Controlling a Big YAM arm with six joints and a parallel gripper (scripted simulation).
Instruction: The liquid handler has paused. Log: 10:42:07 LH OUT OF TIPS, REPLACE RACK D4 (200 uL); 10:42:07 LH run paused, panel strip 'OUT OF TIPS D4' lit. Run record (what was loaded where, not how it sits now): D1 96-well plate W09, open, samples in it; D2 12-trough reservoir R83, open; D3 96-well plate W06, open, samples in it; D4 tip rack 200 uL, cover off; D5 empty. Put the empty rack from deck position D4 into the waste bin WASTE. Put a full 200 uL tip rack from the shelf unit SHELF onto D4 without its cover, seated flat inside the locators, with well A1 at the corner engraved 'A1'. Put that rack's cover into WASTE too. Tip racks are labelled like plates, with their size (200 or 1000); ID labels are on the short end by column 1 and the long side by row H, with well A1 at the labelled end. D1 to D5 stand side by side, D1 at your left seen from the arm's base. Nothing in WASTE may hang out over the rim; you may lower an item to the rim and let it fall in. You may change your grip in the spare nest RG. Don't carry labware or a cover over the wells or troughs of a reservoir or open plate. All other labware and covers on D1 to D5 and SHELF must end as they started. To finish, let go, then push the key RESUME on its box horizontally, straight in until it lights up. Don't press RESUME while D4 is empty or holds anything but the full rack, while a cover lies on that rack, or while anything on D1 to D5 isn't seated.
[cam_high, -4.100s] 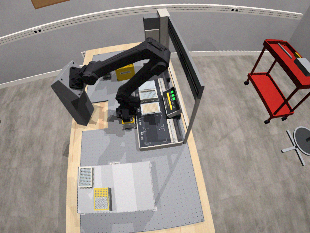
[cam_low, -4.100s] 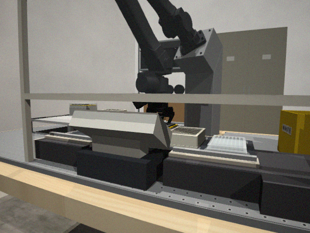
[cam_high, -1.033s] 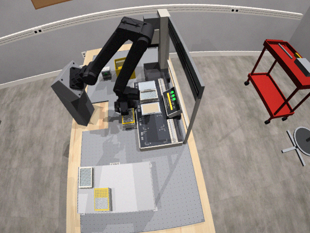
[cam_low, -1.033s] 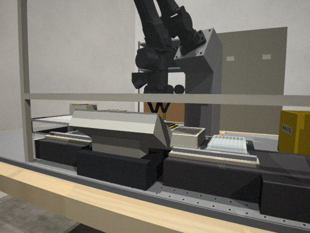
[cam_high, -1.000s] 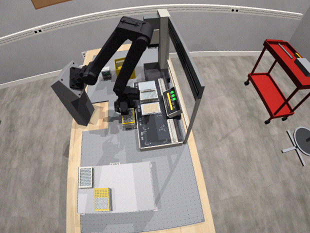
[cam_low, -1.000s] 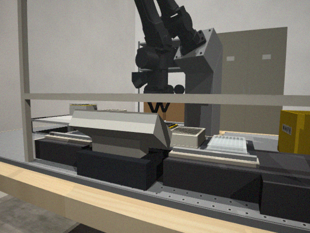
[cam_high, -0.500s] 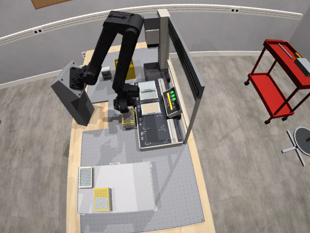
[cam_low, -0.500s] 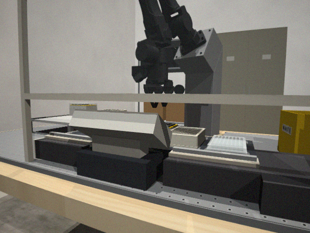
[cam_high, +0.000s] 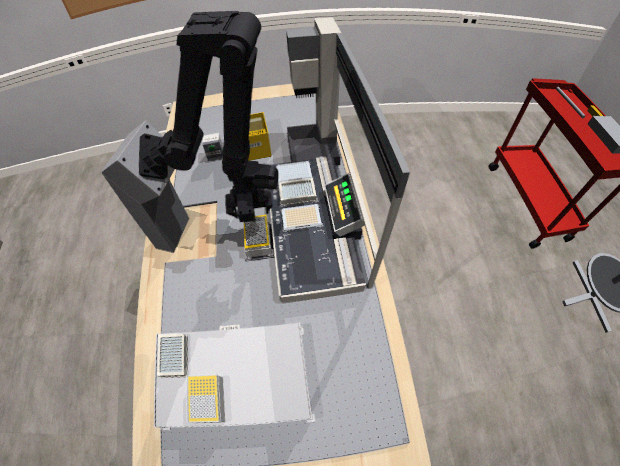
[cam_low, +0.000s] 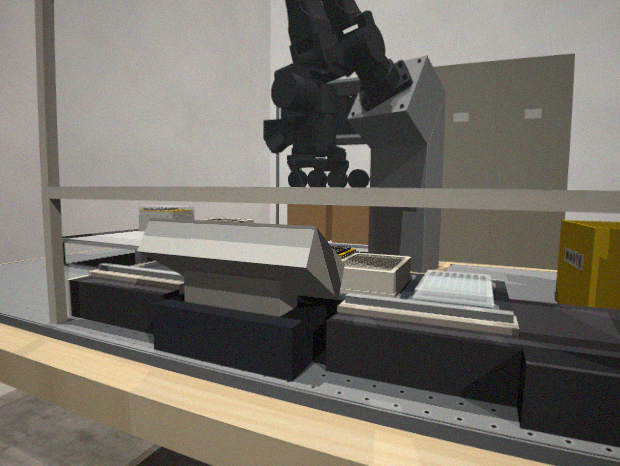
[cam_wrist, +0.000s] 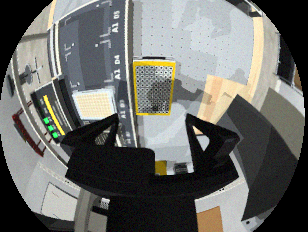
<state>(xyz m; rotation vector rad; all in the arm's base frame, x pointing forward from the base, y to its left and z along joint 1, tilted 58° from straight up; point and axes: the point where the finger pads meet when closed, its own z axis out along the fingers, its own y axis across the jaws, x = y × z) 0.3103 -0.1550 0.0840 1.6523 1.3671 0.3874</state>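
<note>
A yellow-framed tip rack (cam_high: 256, 233) with dark holes sits in the spare nest beside the deck, outside the locators. In the wrist view the rack (cam_wrist: 154, 87) lies tilted just ahead of the fingers. My gripper (cam_high: 245, 210) hangs above the rack's near end, open and empty, its fingers apart from the rack. Deck position D4 (cam_high: 304, 245) is bare and dark, and so is D5 (cam_high: 306, 273). The yellow waste bin (cam_high: 258, 135) stands behind the arm. The shelf unit holds a yellow rack (cam_high: 203, 398) and a white-framed rack (cam_high: 170, 354). The key box (cam_high: 211, 145) stands left of the bin.
D1 holds a clear plate (cam_high: 294, 171), D2 a dotted reservoir (cam_high: 297, 189), D3 a beige plate (cam_high: 300, 216). The status panel (cam_high: 344, 200) with green lights and a lit yellow strip stands on the far side of the deck. A gantry frame (cam_high: 373, 145) spans that side. The grey arm pedestal (cam_high: 145, 190) is at left.
</note>
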